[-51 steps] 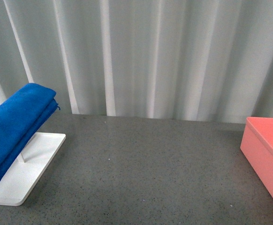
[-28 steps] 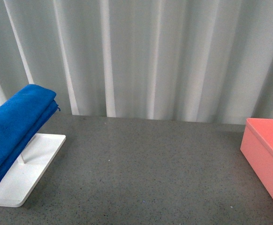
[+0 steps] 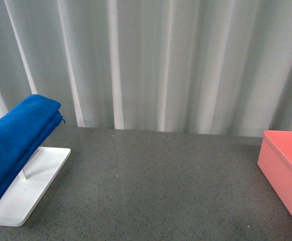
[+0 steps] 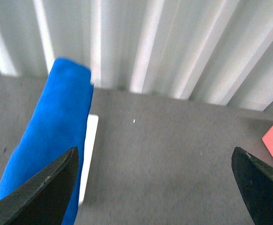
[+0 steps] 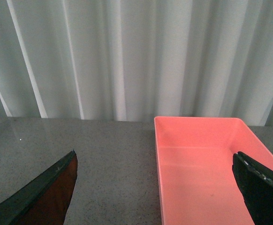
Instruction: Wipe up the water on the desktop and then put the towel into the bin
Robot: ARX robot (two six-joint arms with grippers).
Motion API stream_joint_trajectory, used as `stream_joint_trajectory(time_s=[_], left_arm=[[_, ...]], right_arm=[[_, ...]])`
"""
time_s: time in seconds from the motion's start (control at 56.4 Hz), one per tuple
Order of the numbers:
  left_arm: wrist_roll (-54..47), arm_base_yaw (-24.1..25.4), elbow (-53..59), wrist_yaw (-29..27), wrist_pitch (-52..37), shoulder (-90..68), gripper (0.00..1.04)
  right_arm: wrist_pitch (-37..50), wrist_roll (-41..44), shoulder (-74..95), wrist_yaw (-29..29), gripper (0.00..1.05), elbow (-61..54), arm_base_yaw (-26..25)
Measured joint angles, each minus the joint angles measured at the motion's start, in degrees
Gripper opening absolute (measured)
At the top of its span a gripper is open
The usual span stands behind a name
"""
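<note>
Royal-blue towel (image 3: 15, 135) sits at the left edge of the front view, folded in thick layers and lying at a slant above a white tray base (image 3: 33, 188), which rests flat on the worktop (image 3: 161, 191). A thin white post (image 3: 24, 170) rises from the base under the cloth. The towel is raised off the dark speckled worktop and does not touch it. The salmon-pink bin (image 3: 281, 163) stands on the worktop at the far right edge, well apart from the towel, with bare grey surface between them. A pale pleated curtain (image 3: 161, 60) closes off the rear. In the left wrist view the left hand (image 4: 154, 164) is spread wide, its dark fingers (image 4: 42, 187) far apart, with the towel just beside one finger and the worktop showing in the gap. In the right wrist view the right hand (image 5: 153, 164) is likewise spread wide over the worktop, with the bin's open pink interior near one finger. Only a dark bit of the left arm shows in the front view, at the upper left edge.
</note>
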State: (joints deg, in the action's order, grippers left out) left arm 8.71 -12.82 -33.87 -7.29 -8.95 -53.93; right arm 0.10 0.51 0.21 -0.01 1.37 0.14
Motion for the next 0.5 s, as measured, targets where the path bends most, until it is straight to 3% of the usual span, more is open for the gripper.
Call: stream_joint_trajectory(time_s=[0.177, 0.284, 0.497], left_arm=[[-8.7, 0.8, -19.9, 2.0, 3.8, -28.2, 0.98], [-12.4, 1.8, -31.0, -0.6, 7.8, -42.5, 0.98], [-14.9, 6.5, -44.1, -5.2, 9.9, -55.3, 0.98]], right_arm=[[0.0, 0.0, 0.0, 0.0, 0.98, 0.0, 0.0], [0.0, 0.0, 0.0, 0.0, 0.98, 0.0, 0.0], [0.0, 0.0, 0.0, 0.0, 0.98, 0.0, 0.0]])
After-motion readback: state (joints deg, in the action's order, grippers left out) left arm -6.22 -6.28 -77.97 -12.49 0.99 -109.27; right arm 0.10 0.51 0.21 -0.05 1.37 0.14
